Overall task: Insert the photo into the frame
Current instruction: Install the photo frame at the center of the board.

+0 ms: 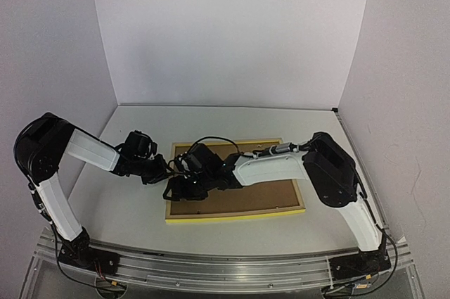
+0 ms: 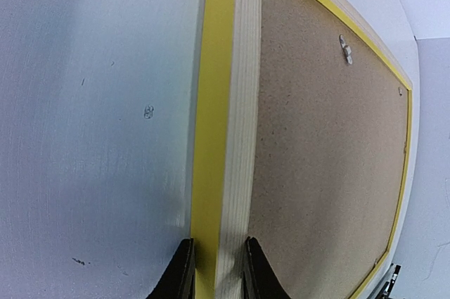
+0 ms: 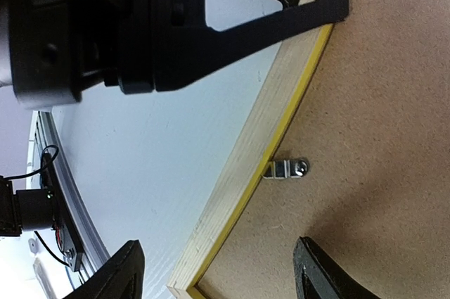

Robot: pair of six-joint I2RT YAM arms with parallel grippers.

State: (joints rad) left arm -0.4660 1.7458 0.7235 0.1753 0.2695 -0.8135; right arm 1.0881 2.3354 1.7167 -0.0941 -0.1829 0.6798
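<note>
The frame (image 1: 239,215) lies back-up (long axis left-right); left hand (image 2: 218,243) pinches its edge.

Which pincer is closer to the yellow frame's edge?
Left. The left pincer grips the frame by its edge; the right pincer hangs open over the brown backing.

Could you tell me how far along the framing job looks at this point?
Done: the backing board sits inside the frame, back side up; the photo is out of sight, perhaps beneath it. In hand: the left gripper clamps the frame's edge while the right gripper hangs open by a metal tab. Left: probably securing the tabs to lock the board.
</note>
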